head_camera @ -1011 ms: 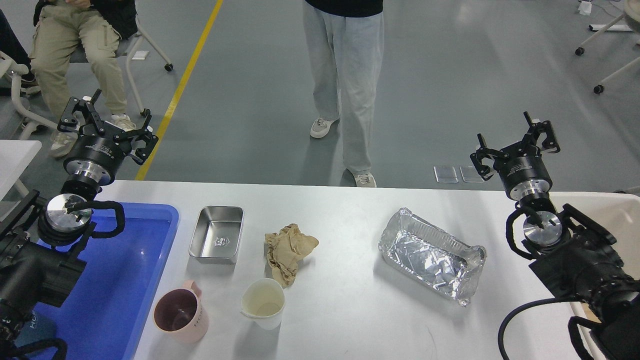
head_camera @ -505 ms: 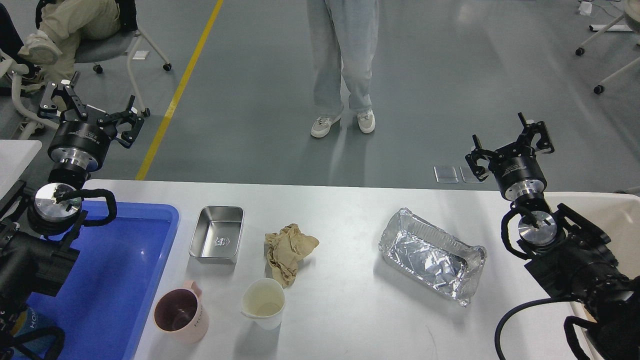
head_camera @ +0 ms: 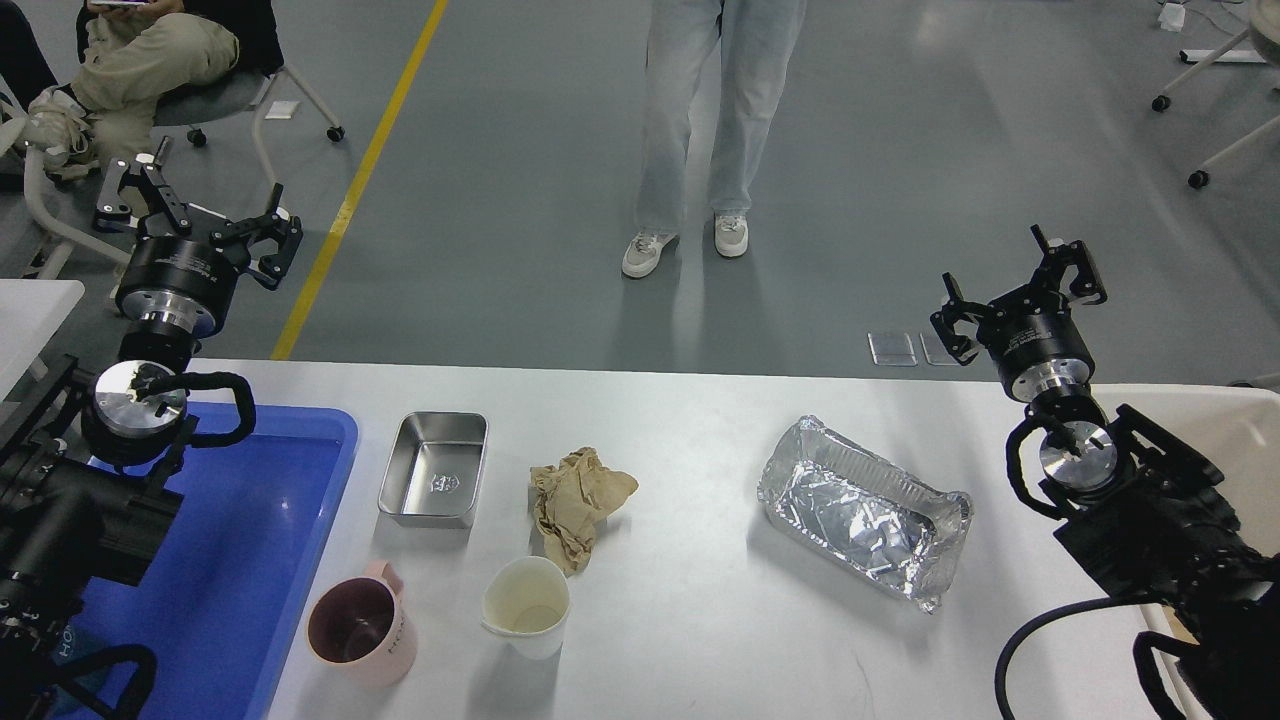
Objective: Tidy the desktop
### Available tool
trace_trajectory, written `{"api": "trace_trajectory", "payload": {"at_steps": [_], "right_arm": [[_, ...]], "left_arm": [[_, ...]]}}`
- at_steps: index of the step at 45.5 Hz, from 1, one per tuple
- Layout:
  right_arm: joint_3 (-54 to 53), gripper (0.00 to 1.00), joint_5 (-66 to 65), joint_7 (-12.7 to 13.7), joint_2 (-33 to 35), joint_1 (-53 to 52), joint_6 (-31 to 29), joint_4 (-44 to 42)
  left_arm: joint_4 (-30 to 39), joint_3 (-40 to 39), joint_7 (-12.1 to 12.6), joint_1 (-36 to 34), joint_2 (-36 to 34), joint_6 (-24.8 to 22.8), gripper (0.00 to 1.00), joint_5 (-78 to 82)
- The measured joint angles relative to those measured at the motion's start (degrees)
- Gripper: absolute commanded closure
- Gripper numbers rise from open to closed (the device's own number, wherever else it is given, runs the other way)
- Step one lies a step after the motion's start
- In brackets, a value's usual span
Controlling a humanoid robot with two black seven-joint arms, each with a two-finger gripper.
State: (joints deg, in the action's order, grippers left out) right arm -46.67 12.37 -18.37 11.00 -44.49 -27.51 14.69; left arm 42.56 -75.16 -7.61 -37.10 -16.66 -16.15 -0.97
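The white desktop (head_camera: 700, 620) carries a steel rectangular tin (head_camera: 434, 469), a crumpled brown paper (head_camera: 577, 499), a pink mug (head_camera: 361, 631), a white paper cup (head_camera: 527, 606) and a crinkled foil tray (head_camera: 863, 509). My left gripper (head_camera: 197, 213) is raised beyond the far left edge of the desktop, open and holding nothing. My right gripper (head_camera: 1019, 290) is raised beyond the far right edge, open too, well apart from the foil tray.
A blue plastic tray (head_camera: 240, 560) lies on the left under my left arm. A cream-white bin (head_camera: 1245, 440) sits at the right behind my right arm. A person stands (head_camera: 712, 120) past the far edge; another sits (head_camera: 130, 60) at upper left.
My left gripper rose a little. The right gripper barely moved. The standing person drew one foot back and the seated person shifted.
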Motion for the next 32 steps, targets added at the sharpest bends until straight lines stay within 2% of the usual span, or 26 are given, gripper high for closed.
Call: {"api": "trace_trajectory", "payload": {"at_steps": [13,23,27,32], "right_arm": [[0.1,0.0,-0.1,0.0,-0.6,0.1,-0.2,0.2],[0.0,0.0,-0.1,0.0,-0.6,0.9,-0.5,0.3],[0.0,0.0,-0.1,0.0,-0.6,1.1,-0.5,0.8],[-0.1,0.0,-0.1,0.0,-0.3,1.8,-0.5,1.9]], "left_arm": [[0.2,0.5,-0.1,1.5,-0.3,0.4,0.03,5.2],[3.4,0.3,-0.7,2.4,1.4,8.7,0.03,15.6],[4.4,-0.1,-2.6,2.8,3.5,9.4,0.03,16.9],[7.5,0.3,-8.5,4.6,4.4,8.1,0.03,22.4]]}}
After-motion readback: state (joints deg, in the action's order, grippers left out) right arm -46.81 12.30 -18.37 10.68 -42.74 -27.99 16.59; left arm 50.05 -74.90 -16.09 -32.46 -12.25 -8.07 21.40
